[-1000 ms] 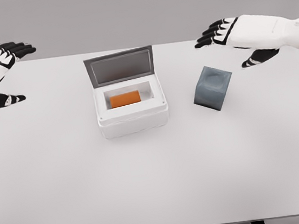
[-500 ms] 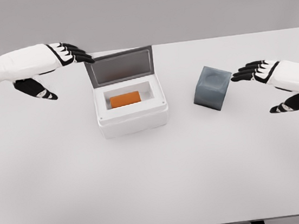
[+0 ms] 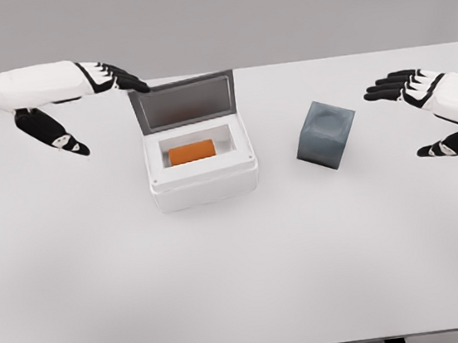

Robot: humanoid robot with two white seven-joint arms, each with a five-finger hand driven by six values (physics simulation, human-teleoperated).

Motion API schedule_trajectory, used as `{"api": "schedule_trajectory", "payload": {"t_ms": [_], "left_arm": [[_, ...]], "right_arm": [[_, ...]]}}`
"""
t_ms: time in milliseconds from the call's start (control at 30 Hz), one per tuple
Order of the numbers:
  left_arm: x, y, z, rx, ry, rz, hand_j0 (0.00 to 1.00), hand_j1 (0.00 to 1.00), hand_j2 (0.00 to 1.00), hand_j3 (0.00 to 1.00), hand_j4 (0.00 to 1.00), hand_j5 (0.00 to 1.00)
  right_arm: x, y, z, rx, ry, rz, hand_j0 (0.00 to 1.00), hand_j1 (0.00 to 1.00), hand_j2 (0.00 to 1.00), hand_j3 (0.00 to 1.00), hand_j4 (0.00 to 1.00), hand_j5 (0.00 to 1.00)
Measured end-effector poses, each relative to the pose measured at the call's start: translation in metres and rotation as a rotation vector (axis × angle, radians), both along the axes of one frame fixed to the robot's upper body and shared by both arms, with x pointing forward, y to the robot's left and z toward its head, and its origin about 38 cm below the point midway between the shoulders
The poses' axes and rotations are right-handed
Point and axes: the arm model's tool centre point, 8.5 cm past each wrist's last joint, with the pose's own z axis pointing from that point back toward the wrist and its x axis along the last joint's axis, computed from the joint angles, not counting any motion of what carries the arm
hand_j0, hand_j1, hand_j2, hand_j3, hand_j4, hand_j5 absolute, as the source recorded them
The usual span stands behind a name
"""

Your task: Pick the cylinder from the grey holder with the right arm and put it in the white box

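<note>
An orange cylinder (image 3: 191, 152) lies on its side inside the white box (image 3: 203, 183), whose grey lid (image 3: 184, 102) stands upright at the back. Right of the box sits the grey holder (image 3: 325, 134), a tilted cube with nothing in it. My right hand (image 3: 410, 116) hovers open to the right of the holder, apart from it, fingers spread and pointing left. My left hand (image 3: 95, 104) is open too, its fingertips (image 3: 137, 86) close to the lid's upper left corner.
The white table (image 3: 241, 270) stretches wide in front of the box and holder. Its near edge runs along the bottom of the view, its far edge just behind the lid.
My left hand swung in from the far left to the lid's corner. The right hand dropped from behind the holder to its right side, then drew back slightly rightward.
</note>
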Motion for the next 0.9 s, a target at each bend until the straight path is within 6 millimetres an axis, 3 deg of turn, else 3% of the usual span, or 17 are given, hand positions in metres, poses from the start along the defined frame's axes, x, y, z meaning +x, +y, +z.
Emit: {"api": "schedule_trajectory", "payload": {"t_ms": [133, 300, 567, 900], "left_arm": [[0.005, -0.004, -0.001, -0.009, 0.020, 0.022, 1.00, 1.00, 1.00, 1.00, 1.00, 1.00], [0.031, -0.007, 0.000, -0.027, 0.052, 0.122, 1.00, 1.00, 1.00, 1.00, 1.00, 1.00], [0.053, -0.014, -0.026, 0.016, 0.103, 0.206, 1.00, 1.00, 1.00, 1.00, 1.00, 1.00], [0.059, -0.016, -0.047, 0.101, 0.107, 0.223, 1.00, 1.00, 1.00, 1.00, 1.00, 1.00]], "right_arm": [[0.001, -0.003, 0.002, 0.001, -0.005, -0.010, 1.00, 1.00, 1.00, 1.00, 1.00, 1.00], [0.001, -0.004, 0.002, 0.002, -0.006, -0.015, 1.00, 1.00, 1.00, 1.00, 1.00, 1.00], [0.001, -0.005, 0.002, 0.000, -0.006, -0.016, 1.00, 1.00, 1.00, 1.00, 1.00, 1.00], [0.001, -0.005, 0.001, -0.001, -0.005, -0.017, 1.00, 1.00, 1.00, 1.00, 1.00, 1.00]]}}
